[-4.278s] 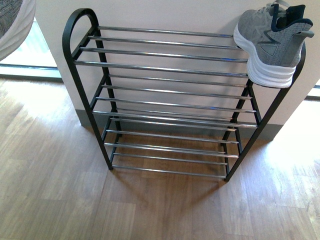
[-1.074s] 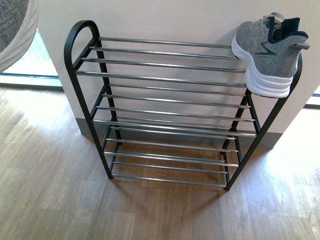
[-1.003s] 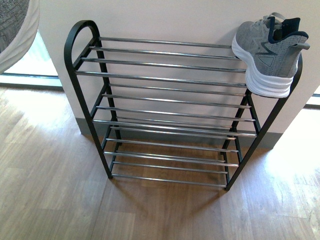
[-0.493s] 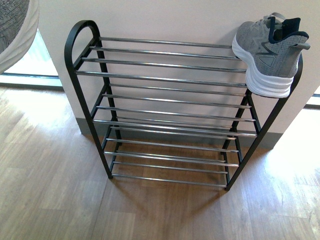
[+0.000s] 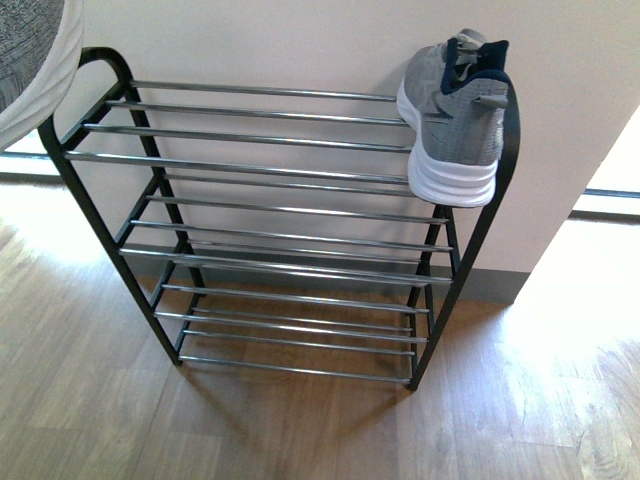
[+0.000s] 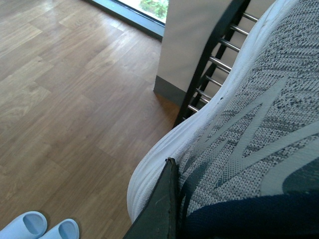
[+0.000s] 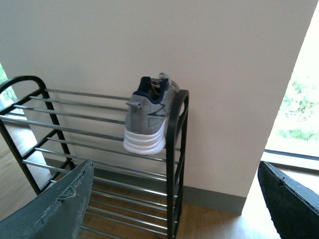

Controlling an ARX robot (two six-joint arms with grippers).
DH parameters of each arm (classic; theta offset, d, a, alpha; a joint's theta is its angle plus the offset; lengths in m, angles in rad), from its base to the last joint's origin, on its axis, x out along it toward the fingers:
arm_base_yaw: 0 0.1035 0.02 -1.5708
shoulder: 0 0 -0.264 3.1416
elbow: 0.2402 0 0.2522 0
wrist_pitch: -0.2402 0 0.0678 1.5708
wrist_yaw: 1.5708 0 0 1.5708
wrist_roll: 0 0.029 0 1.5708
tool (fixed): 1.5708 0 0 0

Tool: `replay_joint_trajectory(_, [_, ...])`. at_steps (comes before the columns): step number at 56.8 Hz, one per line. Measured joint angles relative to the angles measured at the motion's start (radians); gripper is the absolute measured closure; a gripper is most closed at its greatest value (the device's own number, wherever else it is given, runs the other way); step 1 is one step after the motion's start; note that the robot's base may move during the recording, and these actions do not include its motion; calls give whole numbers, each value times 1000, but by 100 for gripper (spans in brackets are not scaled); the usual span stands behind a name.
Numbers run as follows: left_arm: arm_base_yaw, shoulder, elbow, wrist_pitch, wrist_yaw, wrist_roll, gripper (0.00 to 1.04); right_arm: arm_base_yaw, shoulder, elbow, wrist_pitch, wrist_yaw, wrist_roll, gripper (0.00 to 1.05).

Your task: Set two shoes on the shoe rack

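Rack [image 5: 250,168] shifted left (only left wrist shows fingers [image 6: 159,209] gripping shoe [image 6: 249,129]).

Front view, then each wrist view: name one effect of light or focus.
Front view: sun glare bleaches the floor at right, and the shoe rack throws a shadow. Left wrist view: the held shoe crowds the lens, knit sharp. Right wrist view: the window is washed out, the wall evenly lit.

Legend: no text, brand name, number or sign is legible, except that shoe [image 7: 149,117] on rack [image 7: 172,149] bears a letter N logo [image 7: 156,112].
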Motion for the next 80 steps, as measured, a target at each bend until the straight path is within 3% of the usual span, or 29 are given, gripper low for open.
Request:
replay_joint_trajectory(74, [-3, 0, 0, 0, -3, 4, 103, 0, -1, 0, -2, 0, 0, 9])
replay_joint_trajectory(80, [-23, 39, -14, 141, -90, 80, 103, 0, -1, 0, -2, -1, 0, 9])
